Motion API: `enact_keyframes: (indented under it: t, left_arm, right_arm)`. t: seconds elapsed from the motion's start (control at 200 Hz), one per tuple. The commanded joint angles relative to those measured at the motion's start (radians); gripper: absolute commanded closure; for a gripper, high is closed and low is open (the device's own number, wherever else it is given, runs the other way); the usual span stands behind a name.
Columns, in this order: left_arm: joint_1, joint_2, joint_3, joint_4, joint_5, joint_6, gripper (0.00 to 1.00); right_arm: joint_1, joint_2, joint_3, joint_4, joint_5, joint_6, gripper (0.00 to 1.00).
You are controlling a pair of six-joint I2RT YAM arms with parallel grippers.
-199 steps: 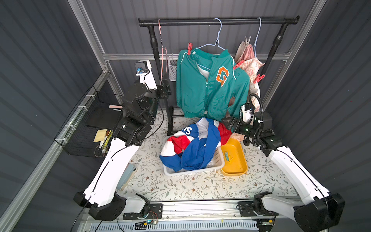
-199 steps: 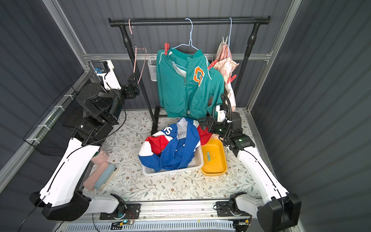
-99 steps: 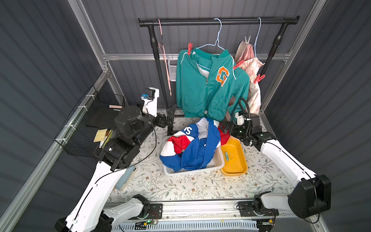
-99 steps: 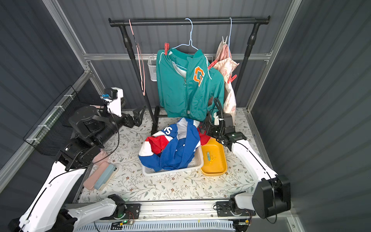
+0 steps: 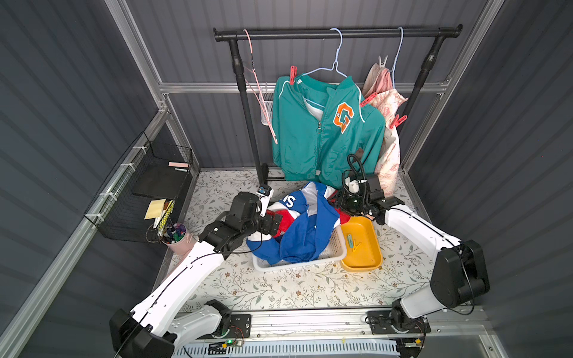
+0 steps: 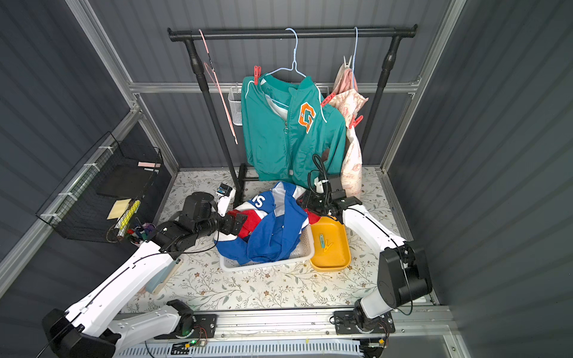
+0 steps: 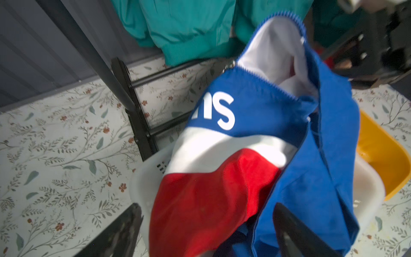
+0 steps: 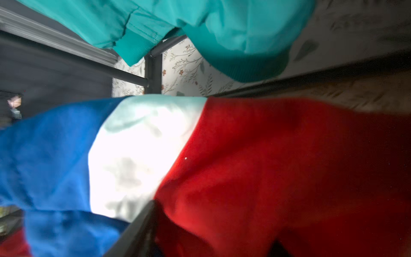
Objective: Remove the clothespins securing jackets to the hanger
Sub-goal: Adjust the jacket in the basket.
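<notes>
Clothespins pinned the teal jacket and cream jacket to hangers. Left gripper, fingers apart, and right gripper, grip impossible to tell, hovered at the blue jacket in the basket. The next move probably called for reaching up.

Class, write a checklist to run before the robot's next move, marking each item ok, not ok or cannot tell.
1. Blue jacket off the rail, in the basket: ok.
2. Teal jacket unpinned: not ok, red clothespin on its shoulder.
3. Cream jacket unpinned: not ok, second red clothespin on its edge.
4. Left end effector open: ok.
5. Right end effector free of cloth: cannot tell.
6. Loose clothespins in the yellow tray: ok.
</notes>
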Motion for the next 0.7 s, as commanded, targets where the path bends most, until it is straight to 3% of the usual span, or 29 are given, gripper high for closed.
enact_keyframes:
  t: [0.0, 0.135, 0.195, 0.275, 0.51, 0.695]
  left_arm:
    - [0.004, 0.041, -0.023, 0.043, 0.068, 0.000, 0.25]
    - [0.004, 0.085, -0.067, 0.093, 0.115, -0.010, 0.58]
    - [0.004, 0.107, -0.078, 0.114, 0.129, -0.016, 0.74]
    - [0.002, 0.141, -0.085, 0.146, 0.153, -0.028, 0.86]
    - [0.001, 0.209, -0.097, 0.238, 0.183, -0.069, 0.94]
    - [0.001, 0.202, -0.100, 0.259, 0.154, -0.089, 0.85]
  right_arm:
    - [0.025, -0.002, 0.027, 0.029, -0.044, 0.023, 0.78]
    - [0.069, -0.031, 0.034, 0.014, -0.050, 0.015, 1.00]
    - [0.102, -0.052, 0.040, -0.004, -0.044, 0.006, 1.00]
    - [0.156, -0.088, 0.038, -0.016, -0.027, -0.004, 1.00]
    - [0.342, -0.141, 0.006, -0.016, 0.042, -0.005, 1.00]
    - [0.398, -0.006, -0.028, 0.001, 0.038, 0.036, 1.00]
